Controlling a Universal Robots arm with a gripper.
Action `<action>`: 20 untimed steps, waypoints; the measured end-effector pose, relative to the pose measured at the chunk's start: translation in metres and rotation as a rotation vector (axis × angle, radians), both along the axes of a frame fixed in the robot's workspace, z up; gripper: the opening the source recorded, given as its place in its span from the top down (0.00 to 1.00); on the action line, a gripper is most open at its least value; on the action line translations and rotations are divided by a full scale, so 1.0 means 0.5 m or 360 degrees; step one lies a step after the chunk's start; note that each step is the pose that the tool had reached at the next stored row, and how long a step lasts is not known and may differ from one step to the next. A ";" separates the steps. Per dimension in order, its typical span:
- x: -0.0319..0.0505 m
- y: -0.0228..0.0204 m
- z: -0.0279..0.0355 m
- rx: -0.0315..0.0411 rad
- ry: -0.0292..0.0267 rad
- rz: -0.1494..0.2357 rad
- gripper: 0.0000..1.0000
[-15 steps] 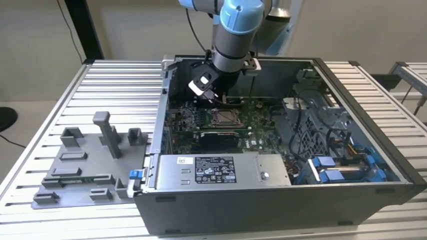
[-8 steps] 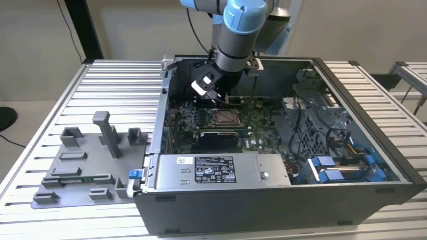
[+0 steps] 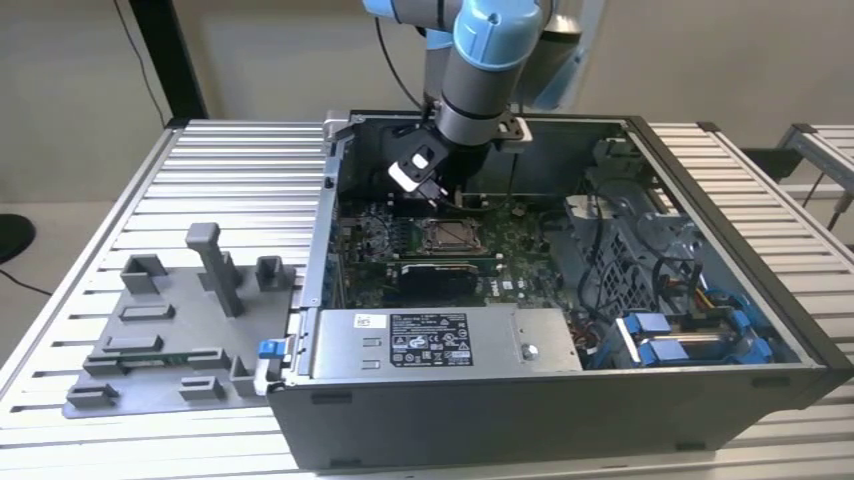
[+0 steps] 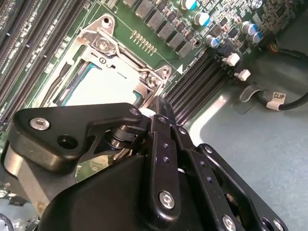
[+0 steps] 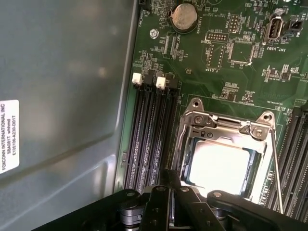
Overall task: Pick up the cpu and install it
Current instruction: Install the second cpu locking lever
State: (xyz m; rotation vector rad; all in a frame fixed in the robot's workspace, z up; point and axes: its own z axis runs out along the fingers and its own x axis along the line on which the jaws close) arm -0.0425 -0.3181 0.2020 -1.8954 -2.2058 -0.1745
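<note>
The cpu (image 5: 219, 162) is a pale, bright square lying flat inside the metal-framed socket (image 5: 226, 126) of the green motherboard (image 5: 240, 72). It shows in both wrist views, and in the second wrist view the cpu (image 4: 103, 86) sits just beyond the black fingers. My gripper (image 5: 169, 177) hangs inside the open computer case (image 3: 747, 300), close above the socket's edge nearest the memory slots (image 5: 149, 139). Its fingers stand together with nothing seen between them. In the exterior view the gripper (image 3: 441, 197) is just behind the socket (image 3: 447, 236). The gripper's black linkage (image 4: 159, 159) hides part of the socket.
A thin metal lever (image 5: 275, 163) runs along one side of the socket. A grey power supply (image 3: 434, 340) and blue-clipped drive bays (image 3: 667, 335) fill the case's front. A grey fixture tray (image 3: 174, 330) with upright blocks lies on the slatted table at the exterior view's left.
</note>
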 end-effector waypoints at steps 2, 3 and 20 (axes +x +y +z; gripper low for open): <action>0.003 0.0000 0.000 0.0000 0.00000 0.0000 1.00; 0.004 0.0000 -0.001 -0.0001 0.00001 0.0000 1.00; 0.023 0.0002 -0.003 -0.0001 0.00001 0.0000 1.00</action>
